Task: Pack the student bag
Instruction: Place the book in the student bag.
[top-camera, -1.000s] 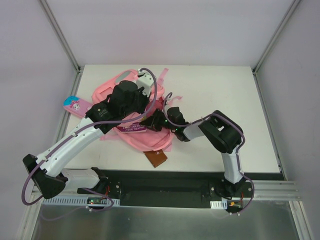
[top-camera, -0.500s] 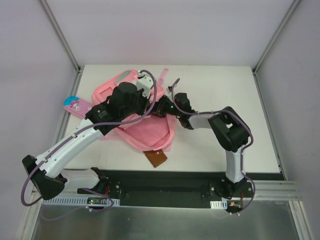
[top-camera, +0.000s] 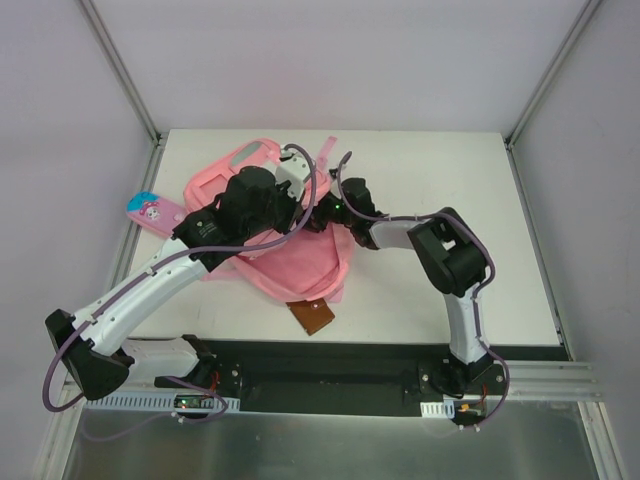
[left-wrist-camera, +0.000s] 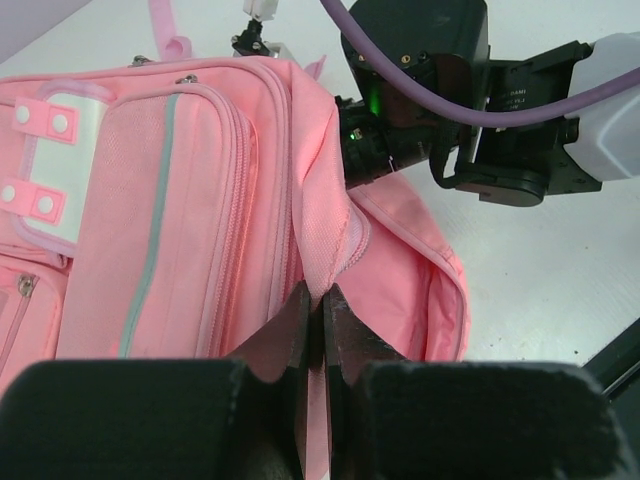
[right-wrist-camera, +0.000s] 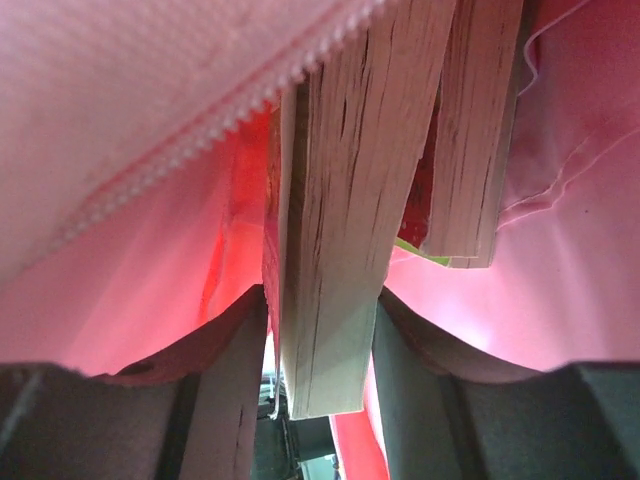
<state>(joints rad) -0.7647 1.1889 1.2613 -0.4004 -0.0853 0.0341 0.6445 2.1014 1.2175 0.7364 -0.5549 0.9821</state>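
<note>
Top external view: the bag (top-camera: 300, 265) lies in a pink heap on the upper left part of the table (top-camera: 450, 170). A pencil case (top-camera: 150, 209) sits at the table's left edge, sticking out over it. A brown card (top-camera: 314, 317) pokes out from under the bag's lower edge. My left arm (top-camera: 150, 280) comes up from the lower left and bends over the bag. My right arm (top-camera: 450, 260) comes in from the lower right and reaches left to the bag's upper right side.

From the left wrist, my left gripper (left-wrist-camera: 315, 320) is pinched together on the bag's zip edge (left-wrist-camera: 335, 255), at centre frame, with the fabric folded up between the fingers. The front pockets fill the left of that frame. The mouth gapes to the right of my pinch, with my right arm's black wrist just above it.

From the right wrist, my right gripper (right-wrist-camera: 320, 298) is inside the bag, with pink cloth all round and zip teeth running across the upper left. A book stands between my fingers, close against both. I cannot tell whether they press on it or only flank it. A second book (right-wrist-camera: 475, 130) stands just to its right.
</note>
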